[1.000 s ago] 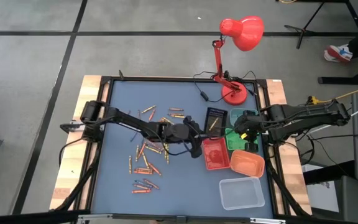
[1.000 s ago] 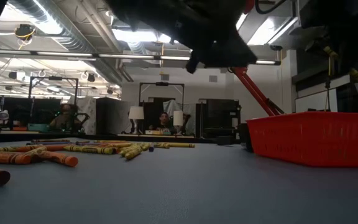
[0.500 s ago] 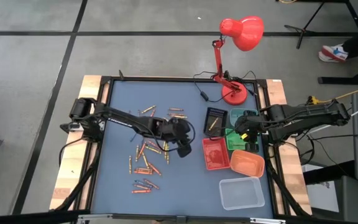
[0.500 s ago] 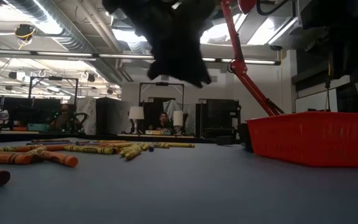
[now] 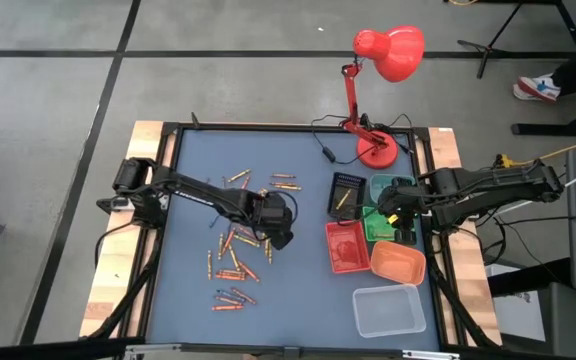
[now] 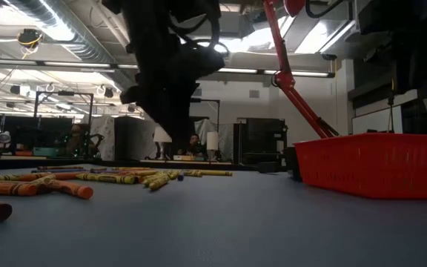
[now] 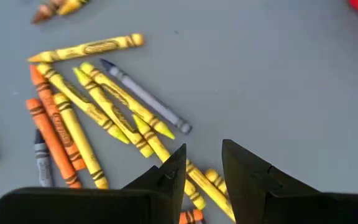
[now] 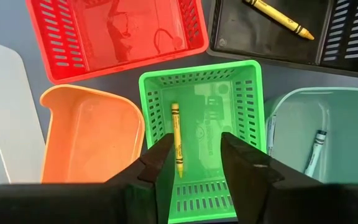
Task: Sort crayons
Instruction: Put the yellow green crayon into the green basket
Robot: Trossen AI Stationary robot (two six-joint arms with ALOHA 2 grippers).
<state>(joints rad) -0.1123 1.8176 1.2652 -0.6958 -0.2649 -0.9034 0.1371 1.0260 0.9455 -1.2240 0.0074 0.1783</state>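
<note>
Right wrist view: right gripper (image 8: pixel 196 163) released above yellow crayon (image 8: pixel 176 139) in green tray (image 8: pixel 253 112).

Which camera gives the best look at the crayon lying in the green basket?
The right wrist view: it looks straight down into the green basket, where the yellow crayon lies under the open right gripper. In the high view the crayon is small and faint; the other views miss it.

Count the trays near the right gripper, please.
6: red, black, green, orange, teal, clear. The arm may hide others.
</note>
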